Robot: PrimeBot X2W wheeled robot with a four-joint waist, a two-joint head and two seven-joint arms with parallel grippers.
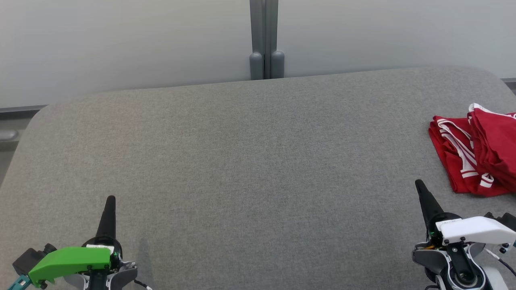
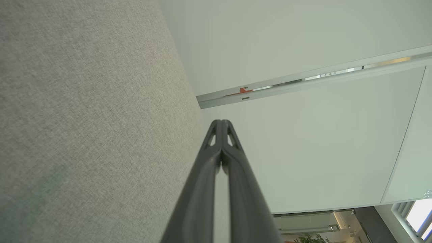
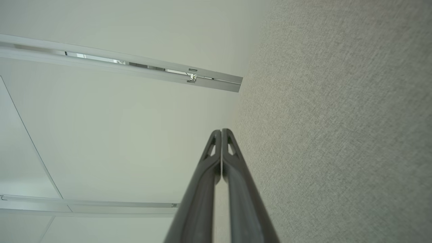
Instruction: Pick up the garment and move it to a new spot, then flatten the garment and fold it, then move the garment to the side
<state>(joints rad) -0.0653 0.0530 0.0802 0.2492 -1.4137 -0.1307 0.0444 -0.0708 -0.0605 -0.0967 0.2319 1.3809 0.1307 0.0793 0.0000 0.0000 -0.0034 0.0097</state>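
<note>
As seen from the head, shows a red garment (image 1: pixel 479 153) with white stripes and white edging, folded into a loose, layered bundle and cut off by the picture's right edge. Lies on the grey fabric table (image 1: pixel 258 161), ahead of the right gripper (image 1: pixel 419 183) and off to its right, near but not touching. Sits well apart from the left gripper (image 1: pixel 110 198), far across to that one's right. Finds both grippers low over the table's near edge, pinched to a single dark point, holding nothing and aimed forward: left one under a green cover (image 1: pixel 70 259), right one under a white cover (image 1: pixel 475 229) and leaning slightly left. As seen from the left wrist, shows the left gripper (image 2: pixel 221 121) with fingers meeting at the tips and nothing between, grey table (image 2: pixel 84 118) to their left, pale wall (image 2: pixel 303 152) to their right and past the tips. As seen from the right wrist, shows the right gripper (image 3: pixel 221 131) likewise pressed tip to tip and empty, table (image 3: pixel 337 135) on its right, wall (image 3: pixel 118 135) on its left.
</note>
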